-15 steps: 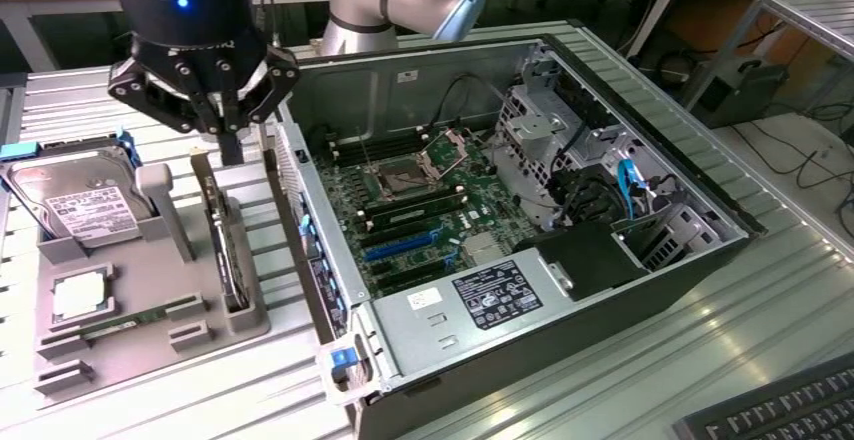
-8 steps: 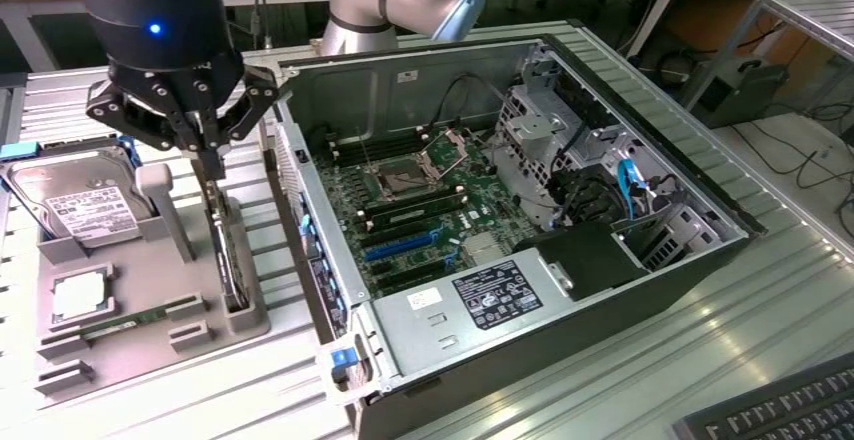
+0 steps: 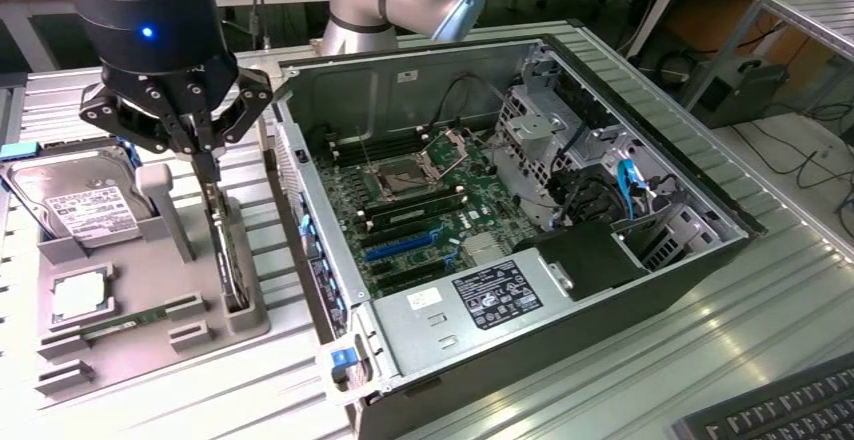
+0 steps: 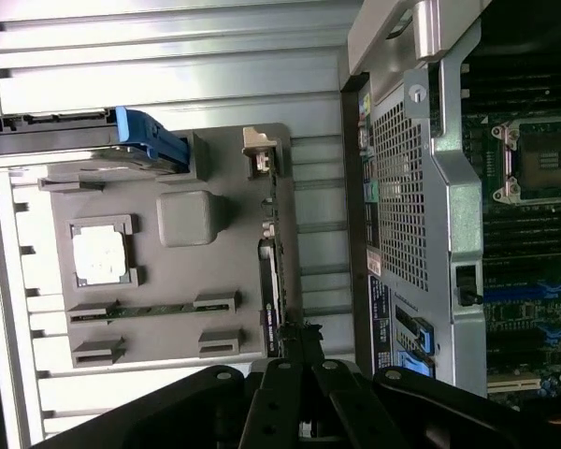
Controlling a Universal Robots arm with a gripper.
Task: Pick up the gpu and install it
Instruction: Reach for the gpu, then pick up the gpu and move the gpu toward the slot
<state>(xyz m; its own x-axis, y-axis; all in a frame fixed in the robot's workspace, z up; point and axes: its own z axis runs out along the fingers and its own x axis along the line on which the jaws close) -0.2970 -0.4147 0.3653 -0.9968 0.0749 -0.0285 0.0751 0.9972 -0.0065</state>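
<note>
Finish notes: gripper (image 3: 203,160) black, semi-gloss. Below it, gpu (image 3: 230,255) is a dark matt board. Under both, holder tray (image 3: 127,345) of matt grey plastic. Beside it, hard drive (image 3: 80,205) in bare silver metal with a white paper label. On the other side, case (image 4: 397,187) of perforated sheet metal. table (image 3: 747,290) is ribbed satin metal.

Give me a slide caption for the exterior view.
Gripper low over the gpu standing on edge in its gray holder, beside the open computer case.
</note>
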